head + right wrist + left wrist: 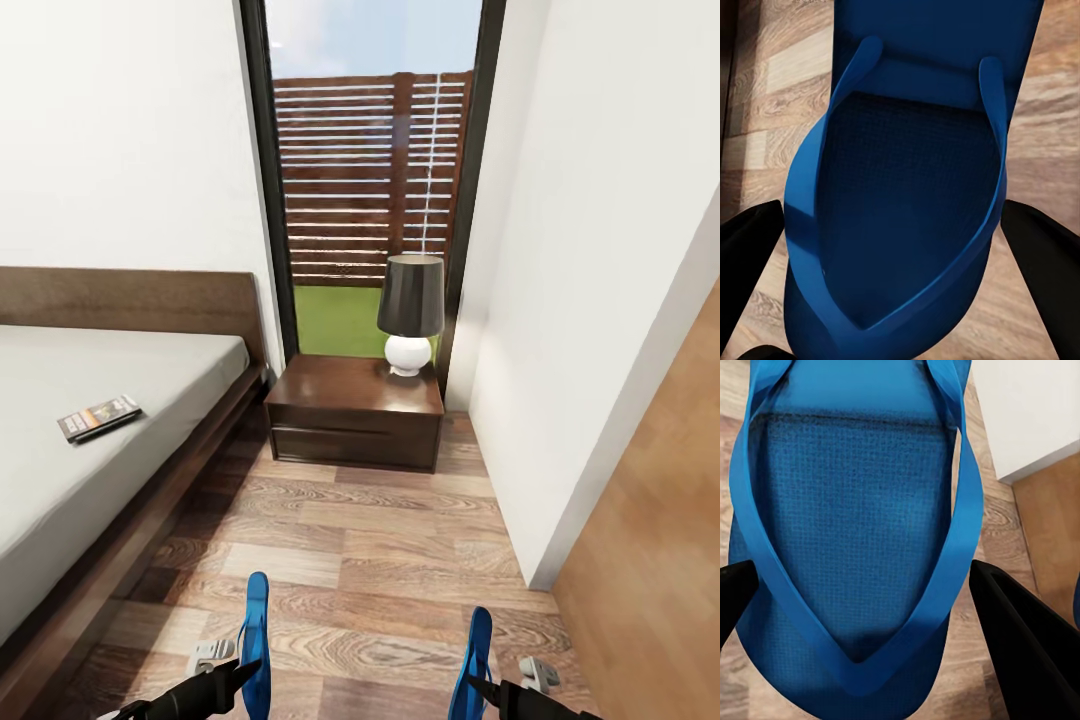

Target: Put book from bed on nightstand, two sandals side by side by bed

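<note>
**Two sandals in hand, book waiting on the bed**

Two blue sandals, one per arm. My left gripper [243, 672] pinches the left sandal [256, 640], and in the left wrist view its black fingers [1020, 645] sit on either side of the sole [855, 540], clamped on it. Same story on the right: right gripper [478, 688] closed on the right sandal [472, 665], fingers [1042, 262] flanking it. Both sandals hang edge-up over the wood floor [380, 560], well apart from each other.

The book [98, 418] lies on the bed [120, 440] mattress, left of me. The nightstand [355, 410] stands ahead under a lamp [411, 312].

To do this well, I reckon I should roll both wrists flat, bring the soles near each other, lower them beside the bed frame, toes matching, then release gently.
</note>
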`<state>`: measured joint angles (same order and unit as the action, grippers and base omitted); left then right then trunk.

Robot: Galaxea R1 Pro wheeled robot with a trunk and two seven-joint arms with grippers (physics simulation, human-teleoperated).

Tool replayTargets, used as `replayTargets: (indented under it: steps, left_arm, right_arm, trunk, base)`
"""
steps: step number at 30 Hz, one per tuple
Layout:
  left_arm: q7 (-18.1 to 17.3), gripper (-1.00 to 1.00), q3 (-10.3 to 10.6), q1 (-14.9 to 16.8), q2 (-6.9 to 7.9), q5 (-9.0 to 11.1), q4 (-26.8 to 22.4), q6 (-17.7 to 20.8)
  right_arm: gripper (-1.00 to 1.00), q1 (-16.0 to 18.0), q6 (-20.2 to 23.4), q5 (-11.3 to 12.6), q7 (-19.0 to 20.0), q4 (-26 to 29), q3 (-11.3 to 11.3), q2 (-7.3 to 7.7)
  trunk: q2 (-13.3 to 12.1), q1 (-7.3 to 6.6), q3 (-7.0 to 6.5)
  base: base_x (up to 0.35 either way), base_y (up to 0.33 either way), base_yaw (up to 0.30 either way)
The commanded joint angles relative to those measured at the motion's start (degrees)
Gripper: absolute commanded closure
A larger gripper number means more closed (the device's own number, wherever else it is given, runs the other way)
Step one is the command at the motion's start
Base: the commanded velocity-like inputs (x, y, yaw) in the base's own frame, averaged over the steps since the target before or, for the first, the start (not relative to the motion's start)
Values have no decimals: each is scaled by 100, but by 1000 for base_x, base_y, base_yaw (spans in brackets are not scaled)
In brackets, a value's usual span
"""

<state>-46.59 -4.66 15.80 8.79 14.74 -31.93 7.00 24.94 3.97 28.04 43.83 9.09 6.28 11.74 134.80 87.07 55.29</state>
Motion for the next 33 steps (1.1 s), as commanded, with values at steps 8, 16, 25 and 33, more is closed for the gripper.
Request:
replayTargets:
  steps: [8, 16, 25, 33]
  left_arm:
    - [-26, 100, -8, 2, 0, 55, 3, 59]
    - [-26, 100, -9, 2, 0, 55, 3, 63]
    - [-19, 100, -9, 2, 0, 55, 3, 59]
    - [-17, 100, -9, 2, 0, 55, 3, 59]
  right_arm:
    - [100, 2, 43, 61, 19, 5, 39, 4]
    - [100, 2, 43, 61, 13, 5, 39, 4]
    - [100, 2, 42, 61, 12, 5, 39, -3]
    - [100, 2, 42, 61, 12, 5, 39, -11]
  trunk:
    - [2, -1, 5]
    - [2, -1, 5]
    - [2, -1, 5]
    - [2, -1, 5]
  base:
    - [5, 0, 0]
    - [105, 0, 0]
    - [164, -27, 0]
    - [225, -154, 0]
